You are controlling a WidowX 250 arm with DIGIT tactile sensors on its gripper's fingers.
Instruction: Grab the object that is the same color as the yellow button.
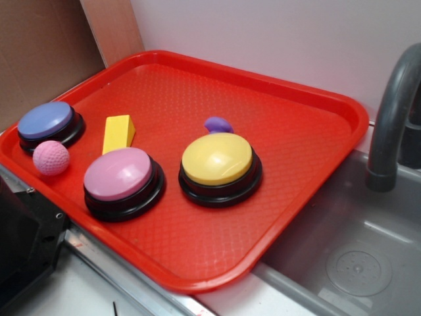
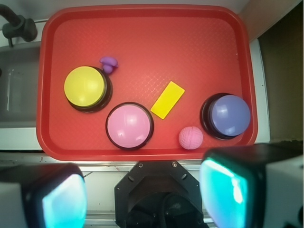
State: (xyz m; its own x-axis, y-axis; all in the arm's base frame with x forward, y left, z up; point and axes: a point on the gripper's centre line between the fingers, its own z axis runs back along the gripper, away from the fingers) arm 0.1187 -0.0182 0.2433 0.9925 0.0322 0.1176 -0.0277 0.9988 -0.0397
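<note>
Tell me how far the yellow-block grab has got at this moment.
Nothing looks done yet. The yellow block lies flat on the red tray, between the pink button and the blue button, untouched. The gripper is high above the tray's near edge, fingers apart and empty. Left: move over the block, descend, close and lift. The yellow button only gives the colour.

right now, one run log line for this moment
phase: pre-grasp | target: yellow block on tray, untouched | end effector: open, high above tray edge | yellow button: reference
</note>
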